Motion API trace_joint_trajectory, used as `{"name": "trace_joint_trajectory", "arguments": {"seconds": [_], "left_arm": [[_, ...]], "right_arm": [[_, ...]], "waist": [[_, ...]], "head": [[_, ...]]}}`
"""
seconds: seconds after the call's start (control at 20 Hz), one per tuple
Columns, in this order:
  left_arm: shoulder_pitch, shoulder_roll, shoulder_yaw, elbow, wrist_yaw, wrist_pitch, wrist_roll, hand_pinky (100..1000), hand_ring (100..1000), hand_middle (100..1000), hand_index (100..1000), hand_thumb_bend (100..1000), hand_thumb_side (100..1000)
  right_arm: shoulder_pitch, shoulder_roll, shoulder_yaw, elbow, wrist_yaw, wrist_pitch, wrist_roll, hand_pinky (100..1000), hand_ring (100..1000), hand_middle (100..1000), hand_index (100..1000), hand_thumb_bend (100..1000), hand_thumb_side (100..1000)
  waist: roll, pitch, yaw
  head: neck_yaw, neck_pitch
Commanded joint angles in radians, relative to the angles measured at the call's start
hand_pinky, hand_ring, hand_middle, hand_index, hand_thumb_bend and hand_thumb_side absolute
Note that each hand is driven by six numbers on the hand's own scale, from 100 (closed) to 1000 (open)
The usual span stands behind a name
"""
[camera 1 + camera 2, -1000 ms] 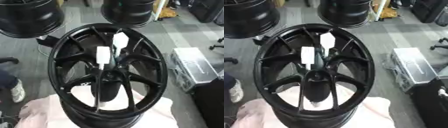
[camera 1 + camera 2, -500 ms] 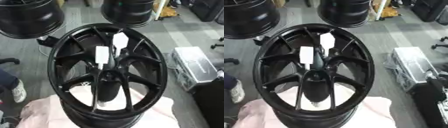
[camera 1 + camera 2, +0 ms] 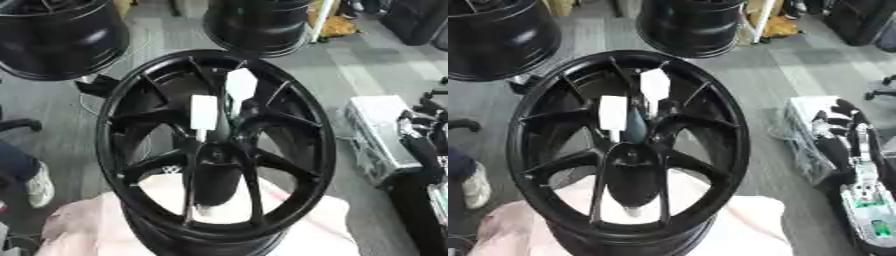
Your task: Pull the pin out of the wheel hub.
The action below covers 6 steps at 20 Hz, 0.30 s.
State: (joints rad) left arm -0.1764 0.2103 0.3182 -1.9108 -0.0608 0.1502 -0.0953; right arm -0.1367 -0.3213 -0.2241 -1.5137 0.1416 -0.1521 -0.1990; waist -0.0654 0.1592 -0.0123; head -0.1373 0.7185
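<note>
At the centre of both eye views stands a large black wheel hub [image 3: 216,150], tilted toward the camera so that its spoked face is seen nearly full on. Its lower rim sits on a pale pink cloth [image 3: 311,227] that spreads beneath it across the bottom of the view. Behind it, on the grey floor [image 3: 367,75], stand two more black wheels: one [image 3: 57,37] at the upper left and one [image 3: 262,22] at the top middle.

To the right of the hub, on the floor, lies a silver-grey case [image 3: 378,135]. Over and beside that case, along the right edge, the robot's right hand [image 3: 842,130] comes into view, black with silver parts, its fingers curving over to the left, holding nothing. It is well apart from the hub. The left hand shows in neither view.

Two white tags, one six-sided and one rectangular, are fixed inside the upper half of the hub: the larger tag [image 3: 241,85] higher up and the other tag [image 3: 203,112] just left of and below it. A thin pale stem runs down from the lower tag toward the hub's centre; whether this is the pin cannot be told. At the left edge, part of a person's leg with a light shoe [image 3: 37,185] shows.
</note>
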Motion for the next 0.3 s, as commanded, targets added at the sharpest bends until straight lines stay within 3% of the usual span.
{"name": "trace_joint_trajectory", "arguments": {"seconds": [0.05, 0.3], "left_arm": [[-0.013, 0.006, -0.005, -0.015, 0.004, -0.002, -0.006, 768, 703, 715, 750, 415, 654], [-0.016, 0.006, -0.008, -0.016, 0.005, -0.003, -0.007, 768, 704, 717, 750, 415, 653]], "right_arm": [[-0.016, 0.003, 0.020, -0.051, -0.036, -0.006, 0.030, 696, 727, 772, 870, 119, 466], [-0.030, 0.029, 0.051, -0.077, -0.094, -0.017, 0.080, 695, 730, 775, 872, 118, 478]], "waist": [[0.002, -0.007, 0.002], [0.001, 0.001, 0.007]], "head": [[0.003, -0.012], [0.007, -0.015]]}}
